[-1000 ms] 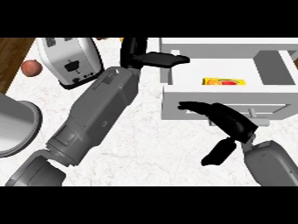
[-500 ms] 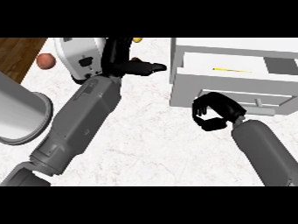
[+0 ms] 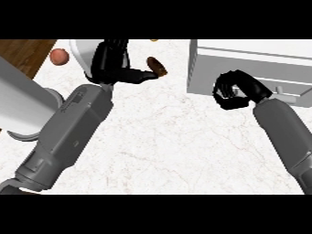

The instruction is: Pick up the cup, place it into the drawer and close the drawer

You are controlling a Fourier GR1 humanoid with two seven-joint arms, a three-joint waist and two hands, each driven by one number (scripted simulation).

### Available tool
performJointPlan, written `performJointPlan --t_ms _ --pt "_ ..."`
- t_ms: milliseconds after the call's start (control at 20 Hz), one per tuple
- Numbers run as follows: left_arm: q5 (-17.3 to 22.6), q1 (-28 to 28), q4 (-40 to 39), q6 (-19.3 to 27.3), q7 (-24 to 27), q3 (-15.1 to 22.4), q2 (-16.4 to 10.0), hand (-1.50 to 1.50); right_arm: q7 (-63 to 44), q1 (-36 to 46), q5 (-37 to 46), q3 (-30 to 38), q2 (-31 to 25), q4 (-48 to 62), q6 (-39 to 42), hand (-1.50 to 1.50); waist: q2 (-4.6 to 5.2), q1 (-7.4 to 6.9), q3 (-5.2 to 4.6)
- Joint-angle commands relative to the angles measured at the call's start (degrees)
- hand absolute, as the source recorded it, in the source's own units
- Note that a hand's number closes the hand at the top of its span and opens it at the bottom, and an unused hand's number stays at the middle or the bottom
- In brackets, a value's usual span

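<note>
Curling the right robot hand (image 3: 243,87) into an empty fist just before the shut drawer (image 3: 253,68); resting the left robot hand (image 3: 111,61), fingers released, over a white appliance (image 3: 83,52).

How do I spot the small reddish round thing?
Find the big pale cylinder at the left of the counter. Further back, between it and the left robot hand, sits the reddish round thing. The only similar item, right of that hand, is a darker brown oval.
</note>
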State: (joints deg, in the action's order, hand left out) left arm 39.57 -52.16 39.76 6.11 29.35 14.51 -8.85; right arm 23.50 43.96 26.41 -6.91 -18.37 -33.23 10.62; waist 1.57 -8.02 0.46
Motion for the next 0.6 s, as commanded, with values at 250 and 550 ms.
performJointPlan --t_ms 250,550 --pt "0.1 3.4 2.8 -4.2 -0.8 0.7 -2.7 -1.5 -2.2 10.0 -3.5 7.3 -6.5 5.2 -0.2 1.5 1.03 -2.9 -0.21" --pt "0.0 5.0 3.7 -4.9 -1.1 1.2 -3.0 -1.5 -3.4 10.7 -5.7 8.5 -7.3 3.6 2.4 1.5 1.09 -4.26 -0.28"
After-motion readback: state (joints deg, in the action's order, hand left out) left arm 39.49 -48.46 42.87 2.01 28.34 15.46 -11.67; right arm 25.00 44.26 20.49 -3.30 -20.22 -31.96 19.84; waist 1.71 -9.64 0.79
